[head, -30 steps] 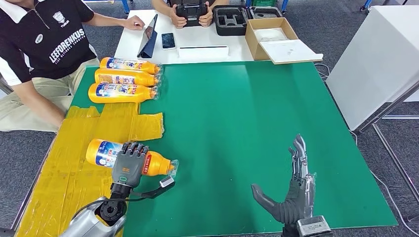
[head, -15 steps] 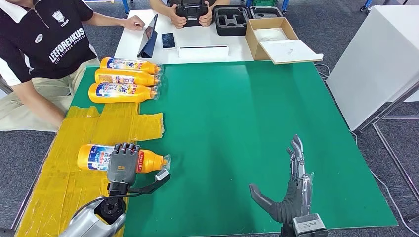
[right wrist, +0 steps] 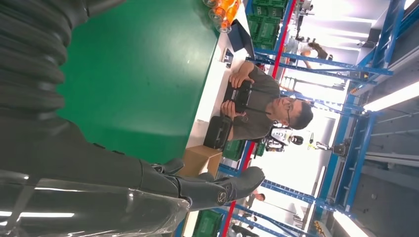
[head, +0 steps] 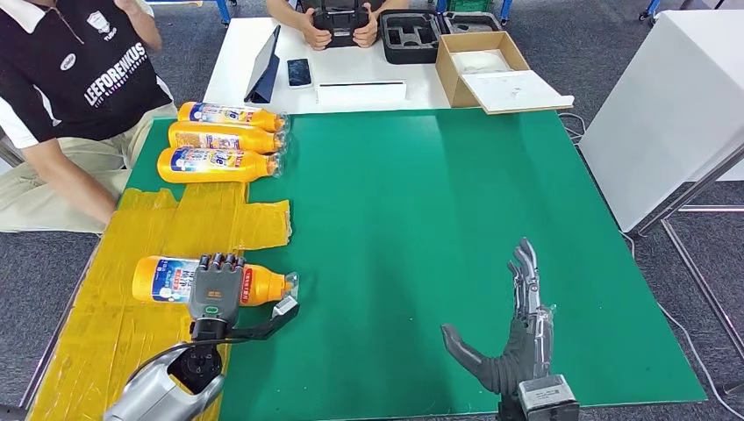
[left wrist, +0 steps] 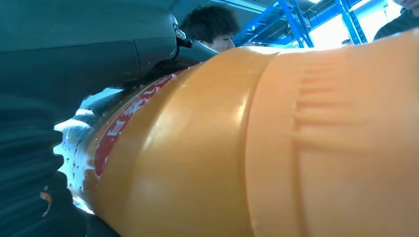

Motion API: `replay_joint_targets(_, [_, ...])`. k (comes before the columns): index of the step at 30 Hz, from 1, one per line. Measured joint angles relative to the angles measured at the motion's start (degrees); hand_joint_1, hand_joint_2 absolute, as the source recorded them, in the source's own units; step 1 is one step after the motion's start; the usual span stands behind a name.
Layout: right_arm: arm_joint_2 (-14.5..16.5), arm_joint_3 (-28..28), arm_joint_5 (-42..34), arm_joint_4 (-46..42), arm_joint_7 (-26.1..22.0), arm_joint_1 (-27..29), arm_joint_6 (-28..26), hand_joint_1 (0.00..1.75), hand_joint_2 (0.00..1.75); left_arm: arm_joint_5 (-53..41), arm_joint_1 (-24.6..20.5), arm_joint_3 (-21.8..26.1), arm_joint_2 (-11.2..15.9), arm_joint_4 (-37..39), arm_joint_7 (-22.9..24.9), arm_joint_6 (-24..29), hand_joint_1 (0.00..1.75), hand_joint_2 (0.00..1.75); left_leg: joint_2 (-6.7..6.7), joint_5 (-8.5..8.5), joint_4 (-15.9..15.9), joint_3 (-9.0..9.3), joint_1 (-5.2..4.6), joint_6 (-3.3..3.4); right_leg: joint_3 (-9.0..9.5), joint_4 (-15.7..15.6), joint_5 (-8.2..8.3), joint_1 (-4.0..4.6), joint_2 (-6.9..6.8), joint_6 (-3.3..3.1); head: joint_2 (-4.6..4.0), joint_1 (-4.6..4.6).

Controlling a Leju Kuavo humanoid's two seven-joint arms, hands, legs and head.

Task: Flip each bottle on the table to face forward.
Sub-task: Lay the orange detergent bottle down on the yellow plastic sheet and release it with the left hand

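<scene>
An orange bottle with a blue and white label lies on its side on the yellow taped strip at the near left, cap pointing right. My left hand grips it around the middle, fingers over the top and thumb on the near side. In the left wrist view the bottle sits right against the dark hand. Three more orange bottles lie side by side at the far left, caps to the right. My right hand hovers open over the near right of the green mat, holding nothing.
A person in a black shirt sits at the far left corner. Beyond the mat a white table holds a tablet, a phone, a cardboard box and a black case; a second person there holds a controller. A white block stands right.
My left hand has slid the gripped bottle to the left, further onto the yellow strip. The seated person's hand has lifted off the white table. My right hand has barely moved.
</scene>
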Motion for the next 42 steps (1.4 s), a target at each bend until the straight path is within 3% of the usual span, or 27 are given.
replay_joint_targets(1, [0.0, 0.0, 0.0, 0.0, 0.0, 0.0, 0.0, 0.0, 1.75, 0.0, -0.1, 0.0, 0.0, 0.0, -0.1, -0.1, 1.64, 1.75, 0.0, 0.0, 0.0, 0.0, 0.0, 0.0, 0.0, 0.0, 0.0, 0.0, 0.0, 0.0, 0.0, 0.0])
replay_joint_targets(4, [0.1, -0.1, 0.0, 0.1, 0.0, 0.0, 0.0, 0.0, 1.75, 0.0, -0.2, 0.1, 0.0, 0.0, -0.2, -0.4, 0.33, 1.75, 0.0, 0.0, 0.0, 0.0, 0.0, 0.0, 0.0, 0.0, 0.0, 0.0, 0.0, 0.0, 0.0, -0.01])
replay_joint_targets(5, [0.1, -0.2, 0.1, 0.1, 0.0, 0.0, 0.1, 0.0, 1.75, 0.0, -0.2, 0.2, 0.0, 0.0, -0.2, -0.7, 0.0, 1.75, 0.0, 0.0, 0.0, 0.0, 0.0, 0.0, 0.0, 0.0, 0.0, 0.0, 0.0, 0.0, 0.0, 0.0])
replay_joint_targets(22, [0.5, -0.5, 0.2, 0.9, 0.5, -0.1, 0.6, 0.0, 1.75, -0.1, -1.7, 2.2, -0.9, -0.5, -0.9, -11.8, 0.0, 1.75, 0.01, 0.0, 0.0, 0.1, 0.03, -0.01, 0.09, 0.0, 0.01, 0.06, 0.01, -0.01, 0.0, -0.01])
replay_joint_targets(29, [0.7, -0.9, 0.2, 1.8, 1.1, -0.3, 1.0, 0.0, 1.75, -0.1, -1.7, 2.2, -0.5, -5.8, 0.1, -23.4, 0.0, 1.75, 0.02, -0.01, 0.0, 0.13, 0.05, -0.01, 0.15, 0.0, 0.01, 0.07, 0.02, -0.02, 0.0, -0.01])
replay_joint_targets(32, [0.9, -1.3, 0.5, 2.0, 1.3, -0.3, 1.0, 0.0, 1.75, -0.1, -0.7, 2.3, 0.0, -9.6, 0.0, -26.0, 0.0, 1.75, 0.01, 0.0, 0.0, 0.12, 0.06, -0.02, 0.13, 0.0, 0.01, 0.08, 0.01, -0.02, 0.0, -0.01])
replay_joint_targets(36, [1.0, -1.9, 1.1, 2.0, 2.3, 0.4, 0.9, 0.0, 1.75, -0.1, 0.7, 1.9, 2.6, -19.2, 2.9, -29.1, 0.0, 1.75, 0.0, 0.0, 0.0, 0.03, 0.09, -0.02, 0.02, 0.0, 0.01, 0.12, -0.01, -0.02, 0.0, 0.01])
replay_joint_targets(42, [1.0, -2.9, 1.6, 1.9, 3.2, 2.2, 0.3, 0.0, 1.75, -0.1, -2.8, 0.0, 10.3, -40.0, 5.0, -34.7, 0.0, 1.75, -0.02, 0.0, 0.0, -0.07, 0.09, -0.02, -0.04, 0.0, 0.0, 0.13, -0.03, -0.02, 0.0, -0.01])
